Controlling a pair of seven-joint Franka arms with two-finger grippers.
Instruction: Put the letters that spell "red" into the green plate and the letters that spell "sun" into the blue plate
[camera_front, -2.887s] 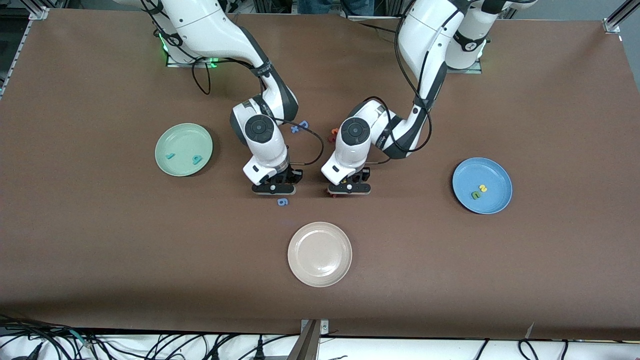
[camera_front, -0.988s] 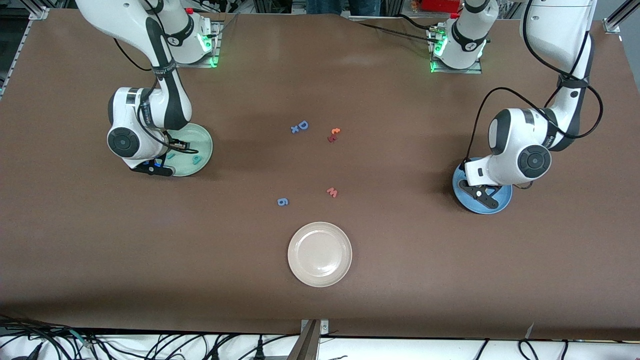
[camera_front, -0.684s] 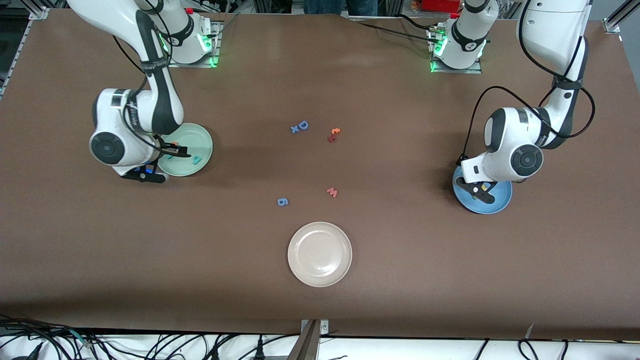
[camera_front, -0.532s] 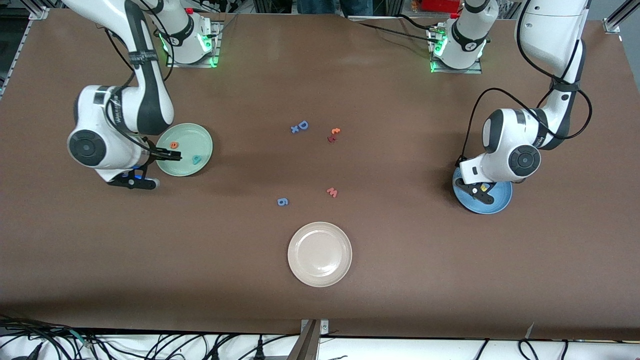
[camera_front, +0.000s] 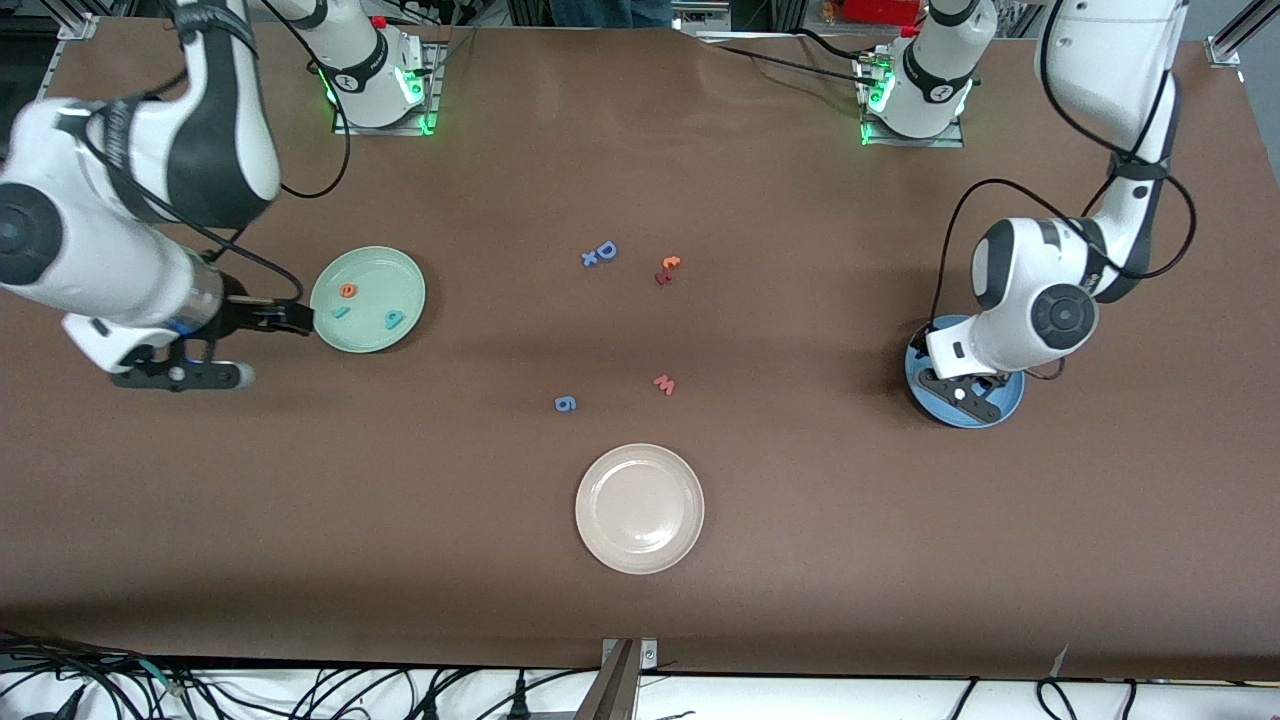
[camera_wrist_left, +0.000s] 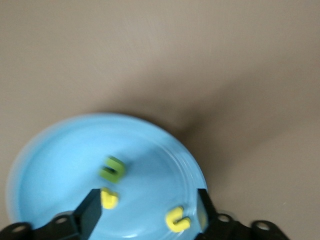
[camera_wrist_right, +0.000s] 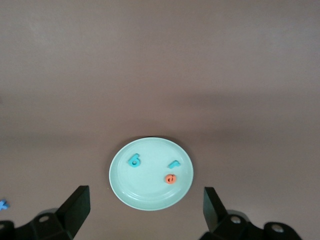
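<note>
Three "sun" letters (camera_wrist_left: 112, 170) on blue plate (camera_wrist_left: 55, 150), under open left pincer (camera_wrist_left: 147, 212)

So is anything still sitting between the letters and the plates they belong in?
Nothing visible does. The orange e, teal r and teal d already lie in the green plate. The blue plate holds the olive n and two yellow letters, under the open left gripper.

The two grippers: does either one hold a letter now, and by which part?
Nothing is held. The left gripper stands open over the blue plate; the right gripper is open, off the green plate.
</note>
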